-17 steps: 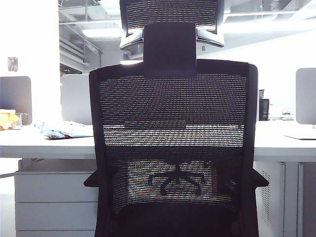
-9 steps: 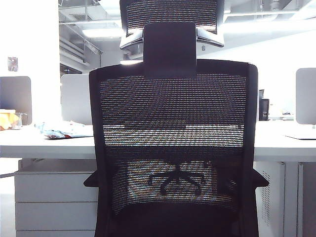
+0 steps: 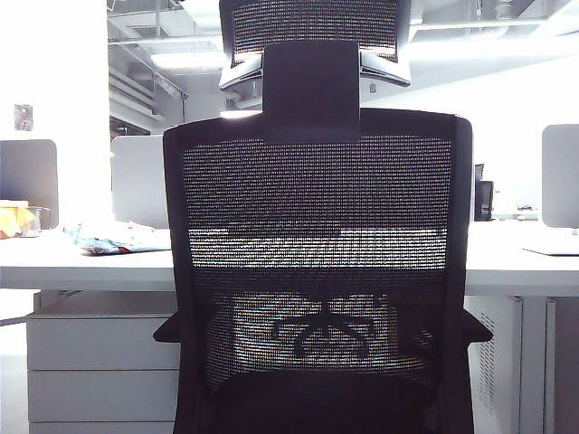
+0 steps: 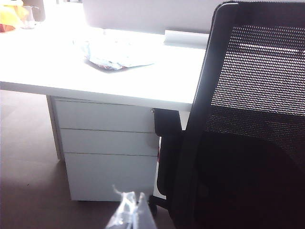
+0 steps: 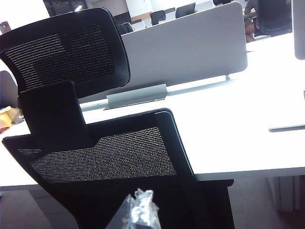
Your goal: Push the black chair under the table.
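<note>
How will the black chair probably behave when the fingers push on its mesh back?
The black chair likely rolls rather than tips: a caster seems visible at its base. Its mesh back may flex slightly, while the thick frame looks stiff, so pushing there seems safer.

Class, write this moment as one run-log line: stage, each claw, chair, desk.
stage: approach | left claw: behind chair, no contact | right claw: behind backrest, no contact | black chair: facing desk | white desk: chair in front

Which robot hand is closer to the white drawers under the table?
Left. The left gripper is on the side of the white drawers, back behind the black chair. The right gripper is up behind the chair's back.
</note>
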